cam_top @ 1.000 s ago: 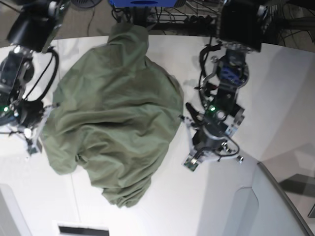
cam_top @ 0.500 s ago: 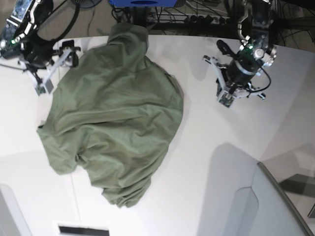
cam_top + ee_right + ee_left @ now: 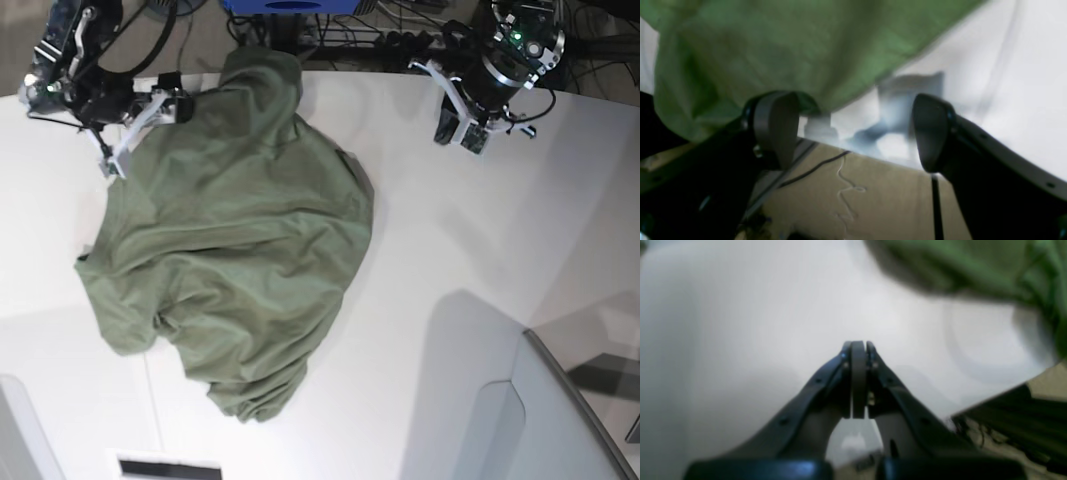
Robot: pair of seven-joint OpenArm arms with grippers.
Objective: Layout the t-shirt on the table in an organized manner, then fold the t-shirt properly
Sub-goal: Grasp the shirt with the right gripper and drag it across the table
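The t-shirt (image 3: 235,250) lies in a rumpled heap on the left half of the white counter (image 3: 480,260), not yet spread flat. Its long axis runs from the far edge, where a narrow bunched end reaches up toward the blue box beyond the counter, down to a folded lump at the near side. The right gripper (image 3: 140,125) hovers at the far left corner of the cloth with its fingers (image 3: 773,126) spread wide; in the right wrist view the green fabric hangs just above and between them, one finger against the edge of the cloth, and nothing is pinched. The left gripper (image 3: 462,120) sits well apart from the shirt at the far right of the counter, its fingers (image 3: 858,380) pressed together and empty, bare counter beneath them and the green cloth off to one side. The right arm is clearly the nearer one, and the shirt's far left shoulder area lies straight ahead of its open fingers. I judge the coming move to be a grasp on that far edge to pull the heap open, while the left arm would have to cross bare counter leftward to reach the shirt's right edge.
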